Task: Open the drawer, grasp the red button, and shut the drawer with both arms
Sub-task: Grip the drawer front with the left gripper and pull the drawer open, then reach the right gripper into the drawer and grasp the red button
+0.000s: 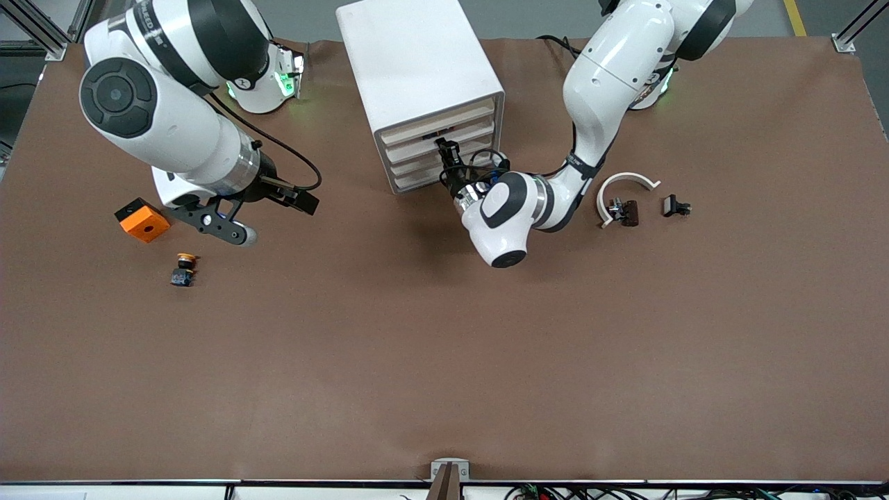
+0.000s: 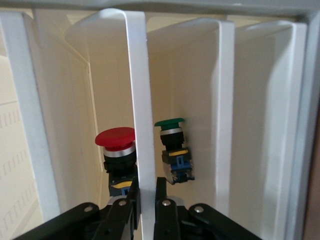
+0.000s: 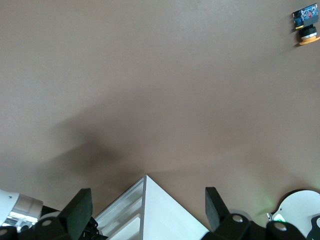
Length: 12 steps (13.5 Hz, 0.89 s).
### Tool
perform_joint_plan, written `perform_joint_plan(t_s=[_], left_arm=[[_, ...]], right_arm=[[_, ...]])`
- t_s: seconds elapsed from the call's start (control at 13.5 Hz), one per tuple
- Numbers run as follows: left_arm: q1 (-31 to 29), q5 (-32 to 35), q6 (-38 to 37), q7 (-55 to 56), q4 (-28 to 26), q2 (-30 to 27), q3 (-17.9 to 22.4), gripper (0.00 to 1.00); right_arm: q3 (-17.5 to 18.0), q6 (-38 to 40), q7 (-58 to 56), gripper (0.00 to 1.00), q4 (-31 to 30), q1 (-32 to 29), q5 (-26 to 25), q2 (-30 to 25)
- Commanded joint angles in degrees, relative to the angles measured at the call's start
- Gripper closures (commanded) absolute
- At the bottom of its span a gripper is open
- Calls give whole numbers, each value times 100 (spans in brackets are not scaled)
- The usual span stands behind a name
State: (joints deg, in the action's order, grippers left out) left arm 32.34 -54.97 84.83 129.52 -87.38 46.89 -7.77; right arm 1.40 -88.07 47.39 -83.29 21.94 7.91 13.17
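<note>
The white drawer cabinet stands at the back middle of the table. My left gripper is at its drawer fronts and is shut on the white lip of a drawer front. In the left wrist view my left gripper clamps that lip. Inside the drawer lies the red-capped button with a green-capped button in the next drawer. My right gripper is open and empty, waiting over the table between the cabinet and an orange block. It also shows in the right wrist view.
A button with an orange-yellow cap lies on the table nearer the front camera than the orange block; it shows in the right wrist view. A white curved piece, a dark part and a small black part lie toward the left arm's end.
</note>
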Motion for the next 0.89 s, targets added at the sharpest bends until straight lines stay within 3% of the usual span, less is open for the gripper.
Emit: perform_joint_plan(t_s=[0.0, 0.67, 0.74, 0.81], left_arm=[[-279, -84, 16, -49, 177, 74, 47, 100], [-720, -93, 737, 3, 660, 57, 231, 100], [-720, -84, 737, -23, 678, 48, 232, 87], [-720, -67, 737, -41, 705, 39, 232, 55]], right_arm=[[1, 36, 366, 0, 129, 125, 96, 54], [1, -622, 2895, 0, 129, 1188, 96, 370], [1, -719, 3151, 0, 129, 1285, 88, 440], [1, -746, 3362, 0, 120, 1416, 79, 519]])
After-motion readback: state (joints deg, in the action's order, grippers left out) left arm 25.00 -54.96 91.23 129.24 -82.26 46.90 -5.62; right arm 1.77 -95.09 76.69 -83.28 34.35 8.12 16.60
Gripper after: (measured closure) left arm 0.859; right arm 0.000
